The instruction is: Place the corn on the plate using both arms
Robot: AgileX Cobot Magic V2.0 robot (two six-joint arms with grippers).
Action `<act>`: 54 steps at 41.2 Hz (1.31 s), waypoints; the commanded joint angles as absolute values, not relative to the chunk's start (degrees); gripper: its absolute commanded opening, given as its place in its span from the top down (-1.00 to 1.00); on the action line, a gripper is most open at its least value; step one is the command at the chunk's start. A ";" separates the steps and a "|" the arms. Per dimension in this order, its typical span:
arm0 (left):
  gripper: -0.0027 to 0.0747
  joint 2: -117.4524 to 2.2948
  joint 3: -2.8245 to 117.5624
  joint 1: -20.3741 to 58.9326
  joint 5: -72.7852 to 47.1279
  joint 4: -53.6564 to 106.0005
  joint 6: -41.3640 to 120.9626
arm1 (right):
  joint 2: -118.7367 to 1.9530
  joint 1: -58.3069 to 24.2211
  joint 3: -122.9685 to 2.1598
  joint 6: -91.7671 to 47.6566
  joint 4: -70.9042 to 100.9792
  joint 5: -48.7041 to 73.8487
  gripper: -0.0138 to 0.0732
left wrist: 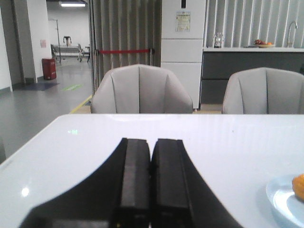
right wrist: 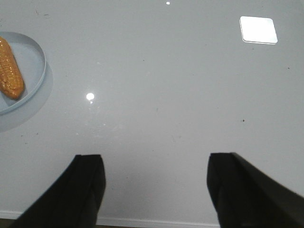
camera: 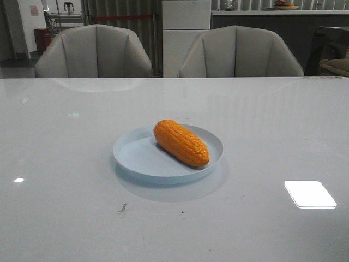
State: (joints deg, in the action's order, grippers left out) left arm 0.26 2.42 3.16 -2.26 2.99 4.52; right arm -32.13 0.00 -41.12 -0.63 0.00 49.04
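Observation:
The orange corn lies on the pale blue plate in the middle of the table, angled from back left to front right. Neither arm shows in the front view. In the left wrist view my left gripper is shut and empty, level over the table, with the plate's rim and a bit of corn off to its side. In the right wrist view my right gripper is open and empty above bare table near its front edge, well away from the plate and corn.
Two grey chairs stand behind the table's far edge. A flat white square lies on the table at the front right. A small dark mark lies in front of the plate.

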 commanded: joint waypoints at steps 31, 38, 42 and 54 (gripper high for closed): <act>0.70 1.36 -2.51 2.88 1.25 3.80 4.51 | -32.46 0.40 -42.70 -0.68 0.00 45.54 -0.61; 0.70 1.36 -2.51 2.88 1.25 3.80 4.51 | -32.46 0.40 -42.70 -0.68 0.00 45.54 -0.61; 0.70 1.36 -2.51 2.88 1.25 3.80 4.51 | -32.46 0.40 -42.70 -0.68 0.00 45.54 -0.61; 0.70 1.36 -2.51 2.88 1.25 3.80 4.51 | -22.43 -0.03 -41.70 -0.68 0.00 45.01 -0.60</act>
State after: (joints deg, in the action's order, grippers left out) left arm 0.26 -0.34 3.06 -3.09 3.22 4.65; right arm -26.65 -0.06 -40.74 -0.63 0.00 49.30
